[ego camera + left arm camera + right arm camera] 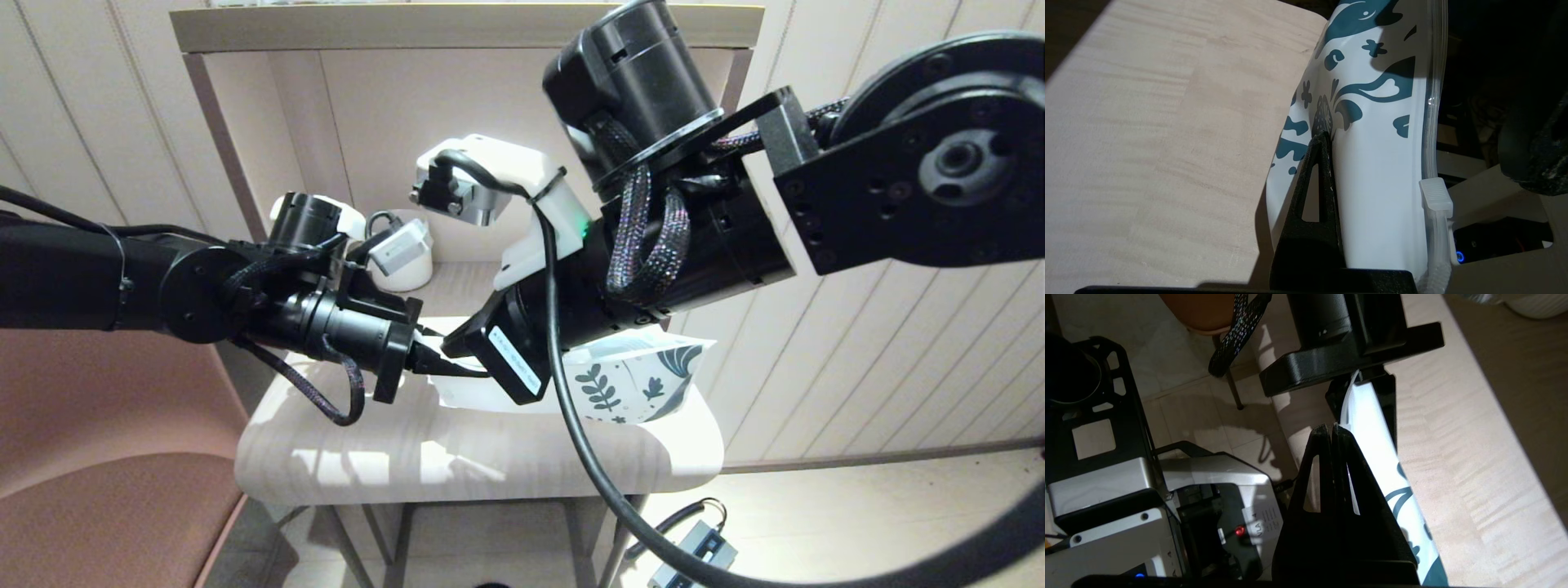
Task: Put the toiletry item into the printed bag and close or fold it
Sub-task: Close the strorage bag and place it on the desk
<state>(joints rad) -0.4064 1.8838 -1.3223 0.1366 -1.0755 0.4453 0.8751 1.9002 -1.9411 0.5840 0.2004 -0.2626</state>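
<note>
On the left there's a brown padded seat (98, 498) right up against the bench (343, 457), so not much free room on that side. The left hand (437, 363) comes in low over the bench from there and its fingers are pinched flat on the plain white end of the printed bag (629, 384) — in the left wrist view the bag (1380, 163) stands on edge against the fingertip (1321, 151), with its clear zip strip and slider (1435, 198) along the far edge.

Middle: the white ribbed mug (404, 261) sits at the back of the bench, behind the left arm, well apart from the bag.

The right hand (1333, 430) reaches down over the bag from above, fingers pressed together on the bag's thin edge (1372, 428), just beside the left hand's grip. The printed end pokes out to the right, close to the bench's right edge.

Bench is pale wood grain with rounded corners; white panelled wall behind, tiled floor below — a small grey device (694, 555) lies down there
</note>
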